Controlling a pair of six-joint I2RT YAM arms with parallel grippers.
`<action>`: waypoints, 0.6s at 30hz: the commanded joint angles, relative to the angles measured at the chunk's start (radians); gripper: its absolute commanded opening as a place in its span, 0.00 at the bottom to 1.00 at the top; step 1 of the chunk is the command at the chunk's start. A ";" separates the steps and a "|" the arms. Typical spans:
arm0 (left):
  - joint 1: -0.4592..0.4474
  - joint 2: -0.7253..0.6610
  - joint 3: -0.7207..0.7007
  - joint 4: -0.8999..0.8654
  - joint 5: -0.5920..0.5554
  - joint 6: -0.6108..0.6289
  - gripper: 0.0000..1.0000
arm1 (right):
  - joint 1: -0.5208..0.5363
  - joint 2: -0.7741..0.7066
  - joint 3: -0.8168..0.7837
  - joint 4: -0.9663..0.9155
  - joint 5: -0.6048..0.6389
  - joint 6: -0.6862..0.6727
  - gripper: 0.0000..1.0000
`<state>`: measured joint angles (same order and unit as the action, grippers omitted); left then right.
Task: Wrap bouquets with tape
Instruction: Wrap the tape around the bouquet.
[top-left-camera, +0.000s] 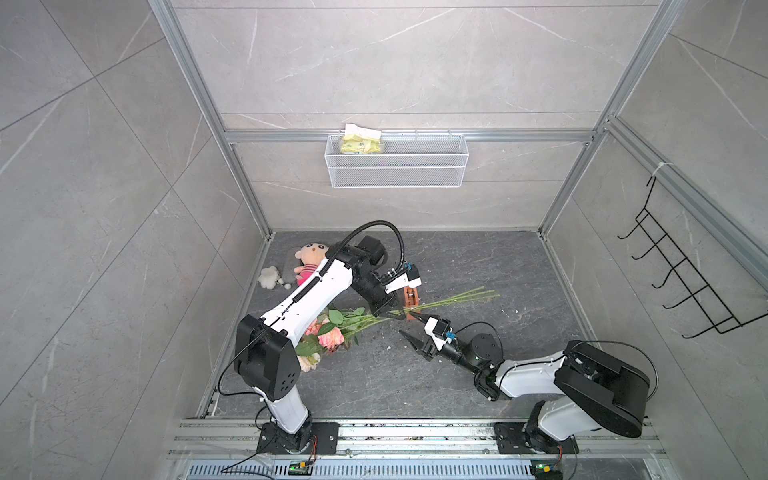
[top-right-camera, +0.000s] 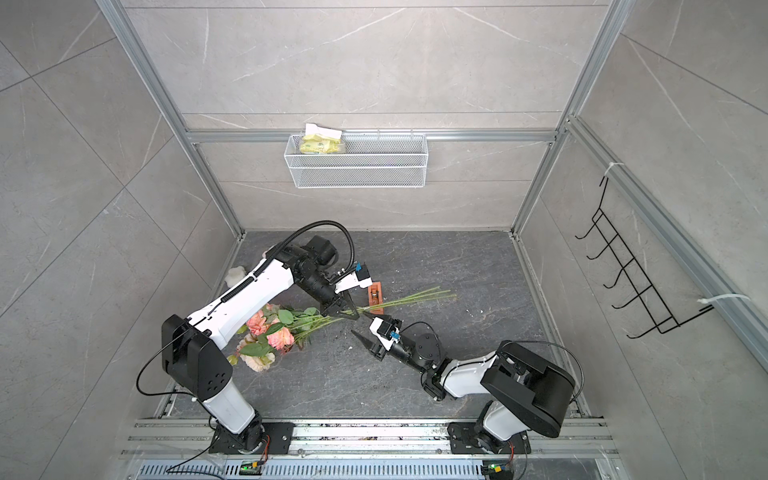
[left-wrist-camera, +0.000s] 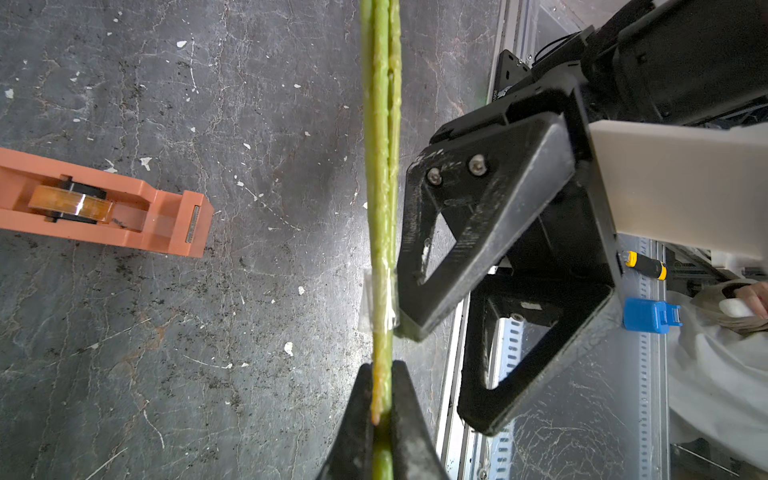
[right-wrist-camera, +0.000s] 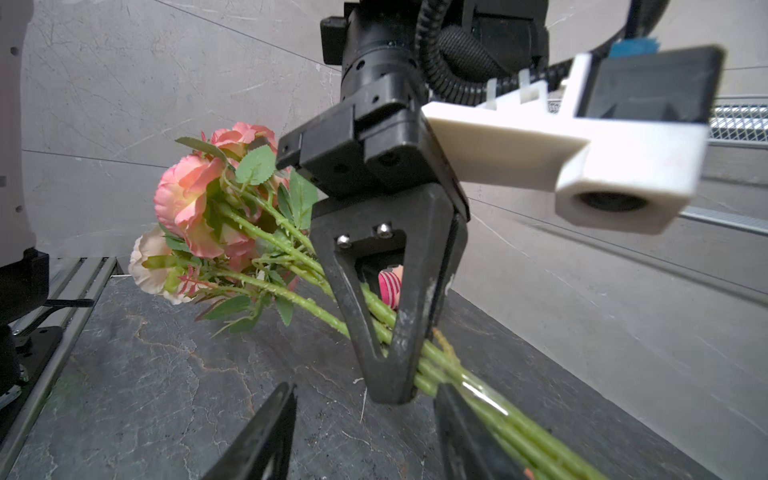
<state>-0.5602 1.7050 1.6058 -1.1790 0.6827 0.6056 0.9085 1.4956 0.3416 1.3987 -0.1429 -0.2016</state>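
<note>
left gripper (top-left-camera: 394, 314) clamps the bouquet (top-left-camera: 330, 338); right gripper (top-left-camera: 412, 328) gapes alongside. from that clamp, tape (top-left-camera: 411, 300) at one o'clock, doll (top-left-camera: 309, 261) at ten.

Grey marble-look panels (top-left-camera: 374, 62) veined in white line the back wall, and a white wire basket (top-left-camera: 397, 170) hangs from the aluminium rail (top-left-camera: 498, 135) running across it, with a yellow packet (top-left-camera: 360, 145) tucked into its left end. Below the basket lies a dark, cracked-stone floor (top-left-camera: 478, 257) flecked with white crumbs, boxed in by aluminium posts (top-left-camera: 243, 178) at the corners. Off to the basket's right, on the side wall, a black wire hook rack (top-left-camera: 685, 261) is fastened with white ties, and the whole booth sits in flat, even light with only soft shadows.
</note>
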 joint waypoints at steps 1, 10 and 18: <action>0.003 -0.014 0.000 -0.021 0.009 -0.001 0.00 | -0.003 -0.043 0.021 -0.032 0.011 -0.015 0.56; 0.004 -0.021 -0.014 -0.031 0.017 0.012 0.00 | -0.003 -0.162 0.145 -0.481 0.134 -0.133 0.55; 0.003 -0.018 -0.017 -0.041 0.020 0.026 0.00 | -0.003 -0.370 0.297 -1.195 0.370 -0.331 0.52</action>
<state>-0.5583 1.7050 1.5803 -1.1839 0.6827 0.6132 0.9085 1.1938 0.6033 0.5457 0.1059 -0.4213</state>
